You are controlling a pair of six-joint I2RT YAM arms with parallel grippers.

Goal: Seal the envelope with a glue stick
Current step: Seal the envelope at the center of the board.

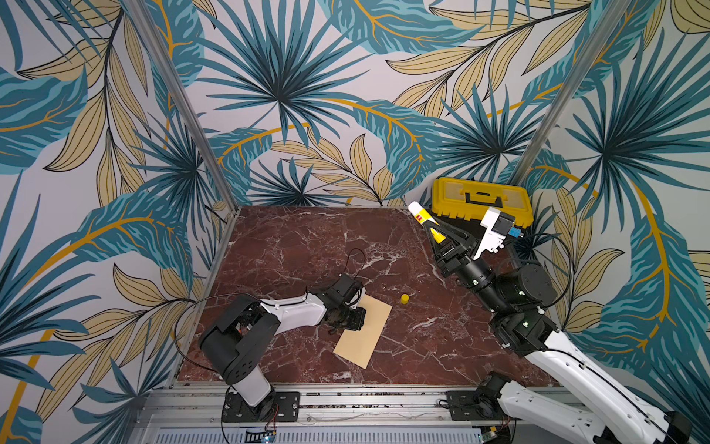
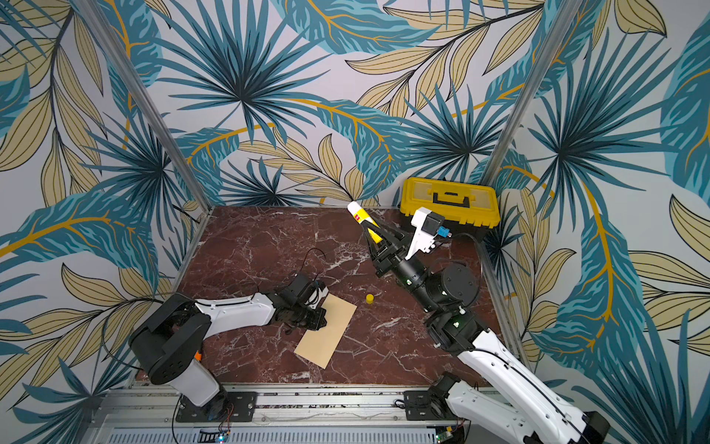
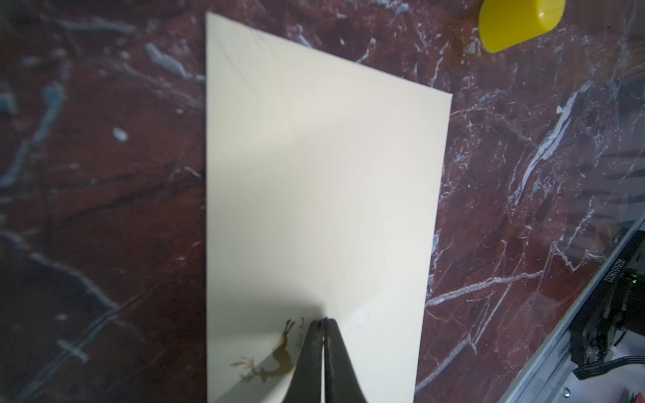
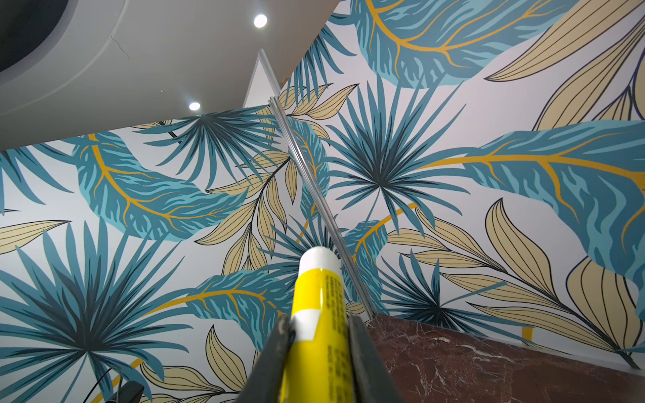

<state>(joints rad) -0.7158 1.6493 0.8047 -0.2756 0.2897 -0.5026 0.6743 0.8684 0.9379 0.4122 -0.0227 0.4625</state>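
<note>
1. The right pincer (image 1: pixel 438 239) is gripping the glue stick (image 1: pixel 425 220) by its yellow body, raised over the far right of the surface (image 1: pixel 292 246), just in front of the yellow toolbox (image 1: pixel 480 200).
2. The stick is uncapped. Its white tip is pointing up and toward the far left, away from the paper. Its yellow cap (image 1: pixel 404 299) is standing alone on the surface between the two arms.
3. The envelope (image 1: pixel 365 338) is lying flat near the middle of the surface, to the near left of the right pincer and well apart from it. Its long axis is running from far to near, leaning slightly leftward at the near end.
4. The left pincer (image 3: pixel 323 320) is resting on the envelope well inside its edges with its jaws closed together, beside a small deer mark (image 3: pixel 268 363). It looks to be pinning the paper rather than holding it.
5. The left arm is much nearer the envelope, reaching low across from the left. The right arm is stretching up and away.
6. Judging from this, the right wrist is needing to tip the glue end downward and travel to the near left. No flap is seen lifted.
</note>
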